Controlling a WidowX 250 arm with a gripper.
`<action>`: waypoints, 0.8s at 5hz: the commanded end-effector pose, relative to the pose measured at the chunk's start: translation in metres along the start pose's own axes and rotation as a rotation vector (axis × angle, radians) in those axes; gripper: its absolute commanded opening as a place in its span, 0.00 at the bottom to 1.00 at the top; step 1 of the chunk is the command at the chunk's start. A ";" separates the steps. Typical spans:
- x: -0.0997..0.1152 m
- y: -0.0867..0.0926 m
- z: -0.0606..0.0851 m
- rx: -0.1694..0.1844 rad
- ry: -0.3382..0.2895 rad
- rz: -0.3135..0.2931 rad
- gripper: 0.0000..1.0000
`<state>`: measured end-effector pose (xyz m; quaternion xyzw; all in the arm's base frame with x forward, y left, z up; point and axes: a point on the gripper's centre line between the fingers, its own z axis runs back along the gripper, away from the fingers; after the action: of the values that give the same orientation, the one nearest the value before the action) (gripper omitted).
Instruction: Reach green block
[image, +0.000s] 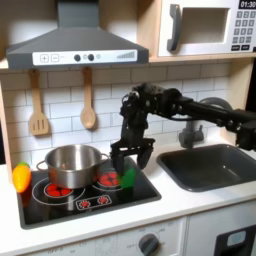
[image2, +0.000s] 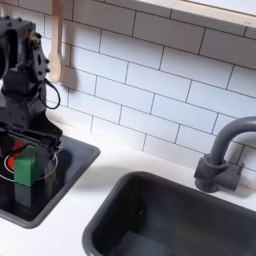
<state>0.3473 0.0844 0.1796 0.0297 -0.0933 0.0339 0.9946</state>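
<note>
Gripper (image: 131, 158) above the green block (image2: 26, 167)
Its fingers spread wide, holding nothing; the block sits on the black stovetop (image: 90, 205) just below and between them, with the steel pot (image: 70, 164) beside the hand.

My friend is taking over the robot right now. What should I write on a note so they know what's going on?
End effector: open, fingers spread, pointing down over the toy stove's right burner, holding nothing.
Green block: sits on the red burner ring of the black cooktop, just below the end effector. In the first exterior view, it is right of the steel pot.
Done: the arm is lined up above the block.
Left: lower the last bit to reach the block; it looks untouched so far.
Also nearby: a yellow-orange toy at the cooktop's edge on the first exterior view's left, and the sink on the first exterior view's right.
</note>
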 end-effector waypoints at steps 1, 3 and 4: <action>0.007 0.001 -0.009 0.003 0.013 0.006 1.00; 0.009 0.001 -0.020 -0.007 0.037 -0.004 1.00; 0.011 0.002 -0.027 -0.008 0.053 -0.013 1.00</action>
<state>0.3635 0.0876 0.1554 0.0251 -0.0676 0.0260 0.9971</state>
